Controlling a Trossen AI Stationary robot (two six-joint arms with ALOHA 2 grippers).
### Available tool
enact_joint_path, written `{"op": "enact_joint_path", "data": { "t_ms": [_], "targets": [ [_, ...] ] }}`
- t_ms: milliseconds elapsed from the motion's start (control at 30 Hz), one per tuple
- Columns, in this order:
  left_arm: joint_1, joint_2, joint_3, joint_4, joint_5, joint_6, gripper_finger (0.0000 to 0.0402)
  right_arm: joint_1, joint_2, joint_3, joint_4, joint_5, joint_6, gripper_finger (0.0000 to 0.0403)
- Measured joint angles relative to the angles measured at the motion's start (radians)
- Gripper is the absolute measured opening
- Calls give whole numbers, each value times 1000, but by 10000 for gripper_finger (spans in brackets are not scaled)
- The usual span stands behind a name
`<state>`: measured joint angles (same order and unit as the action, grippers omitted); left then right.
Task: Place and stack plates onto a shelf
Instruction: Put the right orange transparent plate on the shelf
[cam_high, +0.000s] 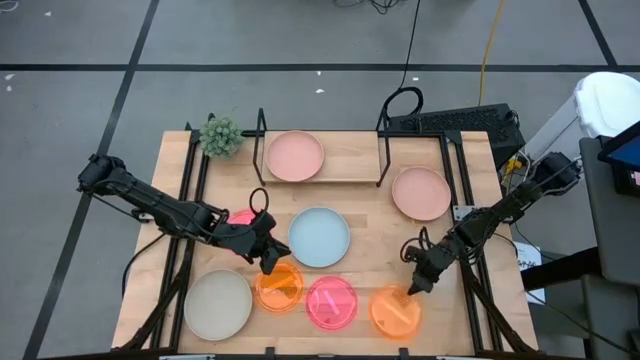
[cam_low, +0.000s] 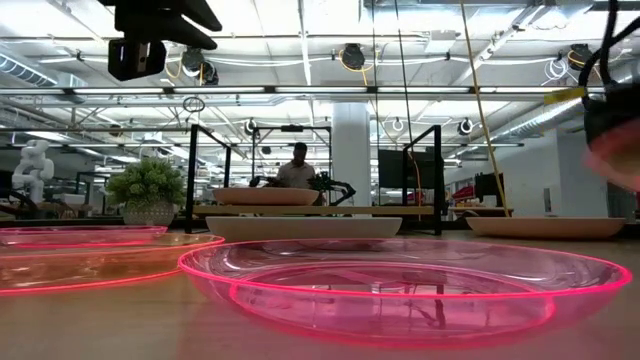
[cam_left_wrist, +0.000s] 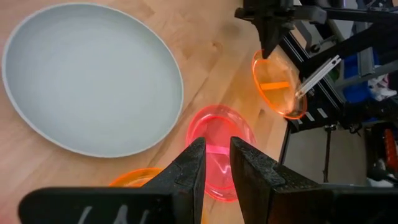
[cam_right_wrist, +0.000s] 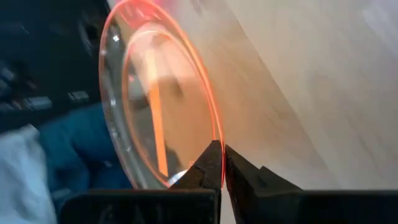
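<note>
My right gripper (cam_high: 413, 288) is shut on a translucent orange plate (cam_high: 395, 310) near the table's near right corner. My left gripper (cam_left_wrist: 216, 163), open by a narrow gap, hovers over the far rim of a second orange plate (cam_high: 280, 286) and touches nothing. A neon pink plate (cam_high: 331, 303) lies flat between the two orange ones. A light blue plate (cam_high: 319, 237), a cream plate (cam_high: 217, 305) and a pale pink plate (cam_high: 420, 192) rest flat on the table. The shelf (cam_high: 345, 176) carries one pale pink plate (cam_high: 294, 155). Another neon pink plate (cam_high: 240, 216) is partly hidden under my left arm. My right gripper pinches the orange plate's rim (cam_right_wrist: 210, 144) on its far-right side between the two fingers, coming from above and pointing down. The plate (cam_left_wrist: 280, 84) is tilted, with the held rim raised.
A small potted plant (cam_high: 220, 136) stands at the far left corner beside the shelf. A keyboard (cam_high: 455, 122) lies past the far right edge. Black rails (cam_high: 190, 190) run along both table sides. A person (cam_low: 297, 165) shows in the room behind.
</note>
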<state>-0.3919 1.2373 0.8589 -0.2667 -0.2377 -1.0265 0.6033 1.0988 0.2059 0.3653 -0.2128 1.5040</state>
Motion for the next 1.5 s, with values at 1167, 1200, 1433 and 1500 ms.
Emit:
{"op": "enact_joint_path", "data": {
  "t_ms": [1167, 1200, 1433, 1500],
  "targets": [
    [300, -290, 0, -124, -67, 402, 76, -283, -1, 345, -177, 891, 135, 0],
    [306, -299, 0, -133, -71, 409, 76, -301, 0, 345, -176, 892, 135, 0],
    [334, -312, 0, -135, -78, 501, 76, -408, 20, 345, -161, 898, 135, 0],
    [336, -309, 0, -135, -79, 515, 76, -425, 43, 345, -142, 897, 139, 0]
  ]
}}
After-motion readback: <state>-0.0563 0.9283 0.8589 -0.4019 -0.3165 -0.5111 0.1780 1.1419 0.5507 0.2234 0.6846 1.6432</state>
